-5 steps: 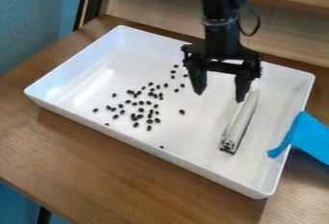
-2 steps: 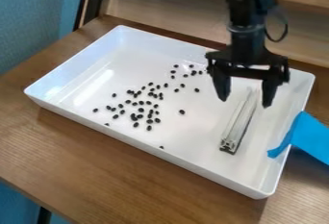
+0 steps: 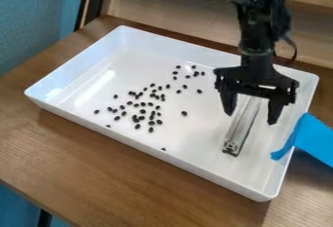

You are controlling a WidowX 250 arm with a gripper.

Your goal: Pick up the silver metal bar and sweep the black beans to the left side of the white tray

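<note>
Looks like the approach/align step: my claw (image 3: pixel 251 118) has its fingers apart, one on either side of the metal bar's upper stretch in this view, nothing clamped. The metal bar (image 3: pixel 240 129) lies slanted in the white tray (image 3: pixel 162 160), well apart from most of the black beans (image 3: pixel 151 104). I can't tell my height; next move probably wants the claw squared to the bar, lowered, then closed across its width.
</note>
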